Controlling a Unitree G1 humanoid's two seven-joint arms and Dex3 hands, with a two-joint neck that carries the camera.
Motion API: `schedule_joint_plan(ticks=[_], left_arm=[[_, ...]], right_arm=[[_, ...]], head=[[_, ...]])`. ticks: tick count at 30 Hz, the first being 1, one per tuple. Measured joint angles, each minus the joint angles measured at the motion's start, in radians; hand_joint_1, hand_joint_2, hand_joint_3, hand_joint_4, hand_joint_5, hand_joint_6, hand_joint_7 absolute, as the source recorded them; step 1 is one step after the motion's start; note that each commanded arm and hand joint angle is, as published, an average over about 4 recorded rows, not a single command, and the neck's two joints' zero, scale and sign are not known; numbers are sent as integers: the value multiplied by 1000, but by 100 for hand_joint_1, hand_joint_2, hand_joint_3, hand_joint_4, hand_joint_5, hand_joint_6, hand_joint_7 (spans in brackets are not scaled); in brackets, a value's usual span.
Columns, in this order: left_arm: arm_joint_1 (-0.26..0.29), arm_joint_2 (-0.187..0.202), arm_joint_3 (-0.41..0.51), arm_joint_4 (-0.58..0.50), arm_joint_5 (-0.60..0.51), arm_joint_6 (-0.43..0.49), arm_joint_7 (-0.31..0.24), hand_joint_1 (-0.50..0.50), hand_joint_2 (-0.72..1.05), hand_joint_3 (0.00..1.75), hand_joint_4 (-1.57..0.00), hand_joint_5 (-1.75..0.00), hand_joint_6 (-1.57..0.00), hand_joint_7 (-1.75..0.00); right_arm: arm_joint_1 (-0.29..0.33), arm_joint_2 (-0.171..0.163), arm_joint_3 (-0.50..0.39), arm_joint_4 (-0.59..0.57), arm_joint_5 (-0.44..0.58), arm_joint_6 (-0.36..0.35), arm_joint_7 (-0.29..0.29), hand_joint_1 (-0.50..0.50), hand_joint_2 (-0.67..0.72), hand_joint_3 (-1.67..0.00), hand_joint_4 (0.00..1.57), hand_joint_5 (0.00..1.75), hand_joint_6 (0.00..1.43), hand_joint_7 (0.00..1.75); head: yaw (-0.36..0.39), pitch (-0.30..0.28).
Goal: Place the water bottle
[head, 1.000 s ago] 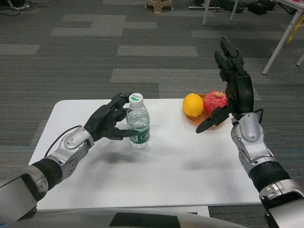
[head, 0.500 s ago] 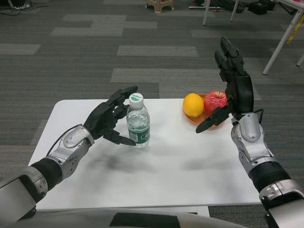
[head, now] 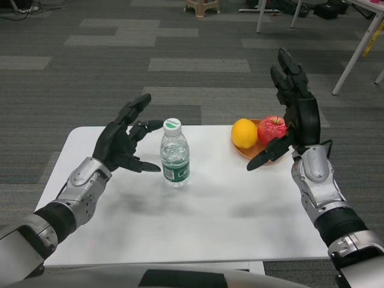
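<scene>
Left hand (head: 123, 141) off bottle (head: 174, 154); plate (head: 252, 150) beyond

left hand (head: 123, 143): open, fingers spread, raised above table, holding nothing | right hand (head: 294, 111): upright, fingers pointing up, thumb out, holding nothing
</scene>
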Motion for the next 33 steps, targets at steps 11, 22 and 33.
schedule_joint_plan(ticks=[11,22,33], left_arm=[[25,-28,100,-157,-86,-35,1,-50,7,9,0,-62,0,-28],[33,-40,156,-250,-90,-61,3,-50,7,9,0,-72,0,-28],[39,-40,186,-280,-90,-62,5,-50,5,9,0,-72,0,-28]], right_arm=[[15,0,0,-31,0,0,0,-46,47,-8,0,0,0,14],[32,0,-7,-53,0,0,0,-46,47,-14,0,0,0,14],[32,-1,-6,-70,0,0,0,-46,47,-10,0,0,0,14]], head=[[-5,12],[-15,16],[-18,18]])
